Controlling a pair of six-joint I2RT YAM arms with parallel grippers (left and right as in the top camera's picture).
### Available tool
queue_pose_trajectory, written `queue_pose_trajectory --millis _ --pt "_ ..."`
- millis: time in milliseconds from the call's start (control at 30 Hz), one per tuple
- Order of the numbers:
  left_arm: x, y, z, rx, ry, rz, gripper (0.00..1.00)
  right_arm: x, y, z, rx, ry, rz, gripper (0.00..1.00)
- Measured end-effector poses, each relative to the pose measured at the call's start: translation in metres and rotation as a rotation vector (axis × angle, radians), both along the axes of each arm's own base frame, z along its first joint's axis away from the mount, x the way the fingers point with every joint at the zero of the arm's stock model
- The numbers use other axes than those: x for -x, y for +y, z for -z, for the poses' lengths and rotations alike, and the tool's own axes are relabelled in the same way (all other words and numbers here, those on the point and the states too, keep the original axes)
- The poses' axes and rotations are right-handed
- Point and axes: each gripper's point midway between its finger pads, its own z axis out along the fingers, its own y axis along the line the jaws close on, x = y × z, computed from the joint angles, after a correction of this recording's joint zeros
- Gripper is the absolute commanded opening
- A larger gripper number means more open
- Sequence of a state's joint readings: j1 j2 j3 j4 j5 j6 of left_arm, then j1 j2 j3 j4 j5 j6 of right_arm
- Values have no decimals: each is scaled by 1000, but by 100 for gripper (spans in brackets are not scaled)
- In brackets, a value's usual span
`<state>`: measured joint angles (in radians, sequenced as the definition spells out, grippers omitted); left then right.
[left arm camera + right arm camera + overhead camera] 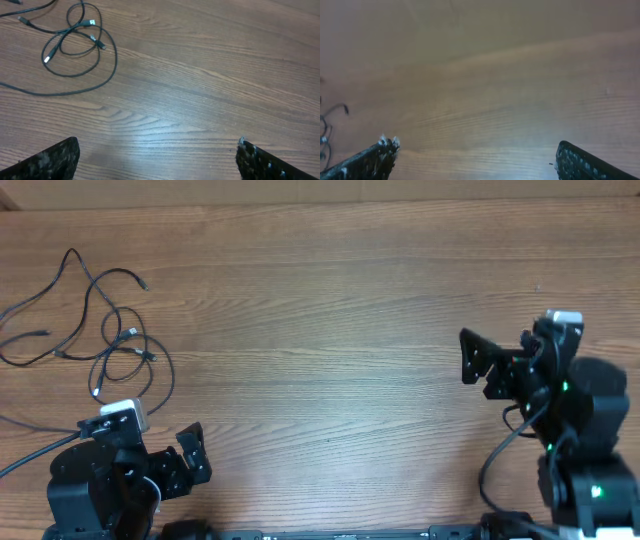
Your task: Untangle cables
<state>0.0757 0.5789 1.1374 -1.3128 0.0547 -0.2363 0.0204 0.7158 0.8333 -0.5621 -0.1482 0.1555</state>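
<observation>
The cables (133,333) are thin black cords with small plug ends, lying in loose crossing loops on the wooden table at the far left. In the left wrist view the cables (91,23) sit at the upper left, well ahead of the fingers. My left gripper (185,462) is near the front edge, below and right of the loops; the left gripper (157,162) is open over bare wood. My right gripper (476,365) is far away on the right side, pointing left. That right gripper (477,160) is open and empty, with only the cables' ends (346,110) at the left edge.
A thicker black wire (30,455) runs from the left gripper's wrist camera off the left edge. The table's far edge (300,202) lies along the top. Bare wood (330,350) stretches between the two arms.
</observation>
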Motion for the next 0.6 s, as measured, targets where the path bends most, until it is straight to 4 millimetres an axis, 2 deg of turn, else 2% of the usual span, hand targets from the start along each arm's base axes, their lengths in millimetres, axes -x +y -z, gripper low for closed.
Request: queue_pose_trajectory --millis 267,600 --pt "0 0 0 0 0 0 99 17 2 -1 -5 -196 -8 100" --pt "0 0 0 0 1 0 100 30 3 1 -12 -417 -16 100"
